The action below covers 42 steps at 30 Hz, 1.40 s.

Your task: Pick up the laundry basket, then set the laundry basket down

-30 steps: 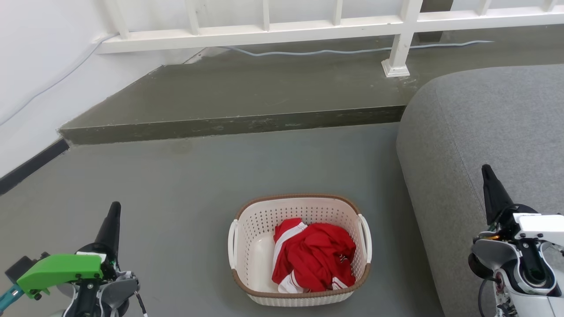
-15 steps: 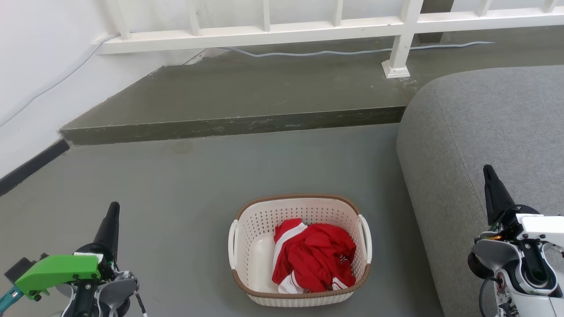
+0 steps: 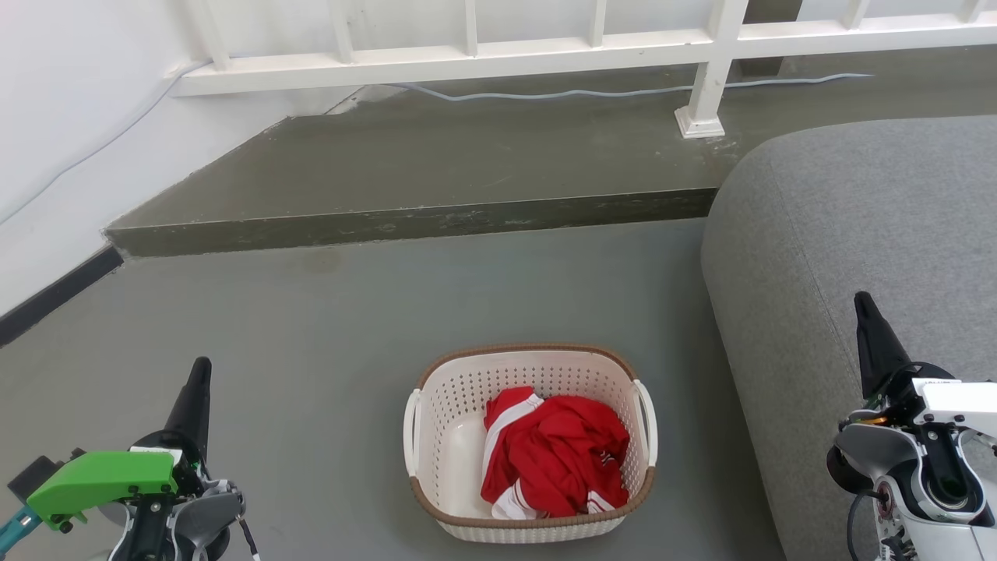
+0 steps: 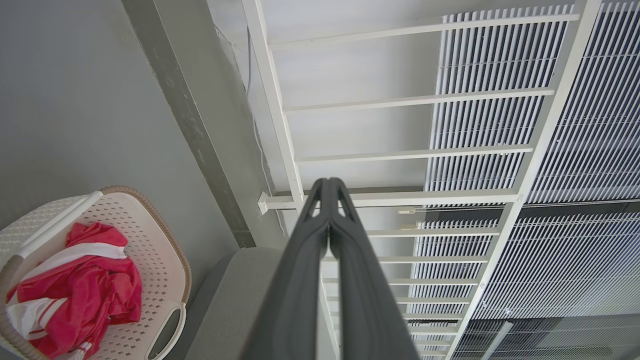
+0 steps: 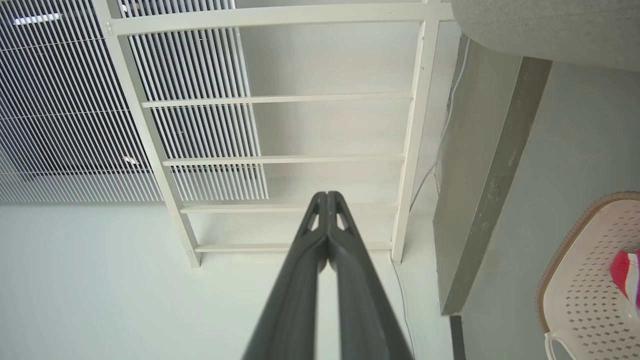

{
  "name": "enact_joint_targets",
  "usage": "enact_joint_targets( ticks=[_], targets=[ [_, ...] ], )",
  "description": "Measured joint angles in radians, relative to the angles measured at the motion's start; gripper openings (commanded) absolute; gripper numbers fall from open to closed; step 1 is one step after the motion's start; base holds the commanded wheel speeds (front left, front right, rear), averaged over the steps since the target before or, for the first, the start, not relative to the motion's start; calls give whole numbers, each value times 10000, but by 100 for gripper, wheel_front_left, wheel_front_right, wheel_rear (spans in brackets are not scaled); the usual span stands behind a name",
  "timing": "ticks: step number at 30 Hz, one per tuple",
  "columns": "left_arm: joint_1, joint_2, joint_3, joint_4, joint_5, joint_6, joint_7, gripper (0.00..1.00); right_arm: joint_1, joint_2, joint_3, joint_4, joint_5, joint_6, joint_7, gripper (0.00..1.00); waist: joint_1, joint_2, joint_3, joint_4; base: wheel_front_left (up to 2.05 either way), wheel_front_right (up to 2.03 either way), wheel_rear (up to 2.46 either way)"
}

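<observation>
Grey floor (image 3: pixel 327 327) holds the laundry basket (image 3: pixel 530 532), sitting between my left end effector (image 3: pixel 202 370) and right end effector (image 3: pixel 861 300). Both are pinched closed and empty. Its long axis runs side to side, one handle (image 3: pixel 410 421) toward each arm, and I judge neither arm nearer.

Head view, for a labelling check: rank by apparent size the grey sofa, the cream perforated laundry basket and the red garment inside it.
Largest: grey fabric sofa.
Then: cream-white perforated plastic laundry basket.
Smallest: crumpled red-and-white garment, lying inside it.

You have bright, even light; the laundry basket (image 3: pixel 530 533) casts barely a shadow (wrist views bow at edges).
</observation>
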Motion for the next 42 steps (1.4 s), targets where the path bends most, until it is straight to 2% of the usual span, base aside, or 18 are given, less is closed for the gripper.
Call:
enact_joint_targets(
  ticks=[42],
  targets=[
    [0, 0, 23, -2, 0, 0, 2, 0, 2, 8, -21, -2, 0, 33, 2, 0, 0, 0, 1, 0, 0, 0, 0]
  ],
)
